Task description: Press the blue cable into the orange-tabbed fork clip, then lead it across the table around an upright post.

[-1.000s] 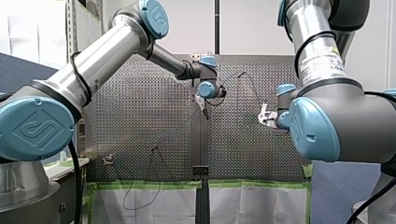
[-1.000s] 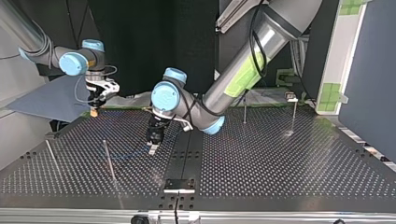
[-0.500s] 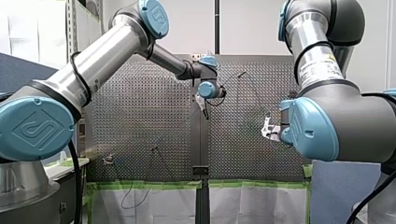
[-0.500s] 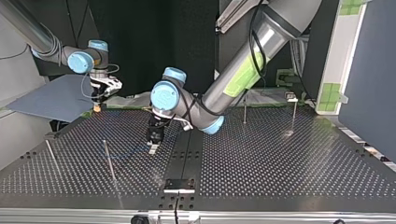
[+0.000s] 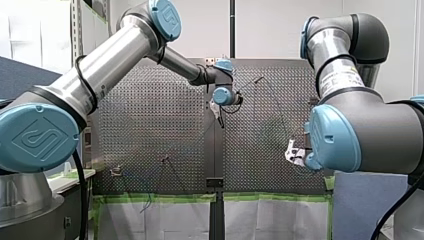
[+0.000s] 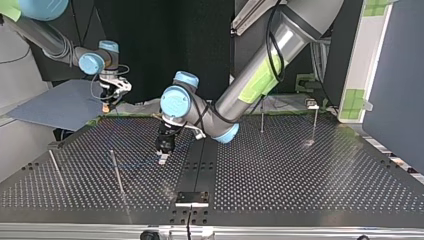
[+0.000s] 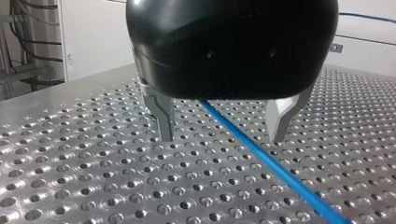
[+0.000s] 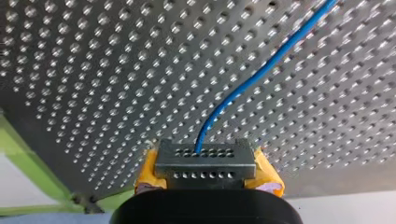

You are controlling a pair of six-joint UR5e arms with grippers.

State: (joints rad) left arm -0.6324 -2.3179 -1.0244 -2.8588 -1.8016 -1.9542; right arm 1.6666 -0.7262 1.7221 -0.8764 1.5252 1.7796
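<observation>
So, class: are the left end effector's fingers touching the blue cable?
Apart. In the left wrist view the blue cable runs between the open fingers, with a gap on each side.

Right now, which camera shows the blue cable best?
Left wrist view: the blue cable runs close between my left gripper's open fingers. Right wrist view shows it leaving my right gripper; top view, a faint line; front, almost nothing.

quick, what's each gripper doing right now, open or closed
Left gripper: open, jaws apart astride the blue cable, not clamping it.
Right gripper: closed, holding the blue cable.
</observation>
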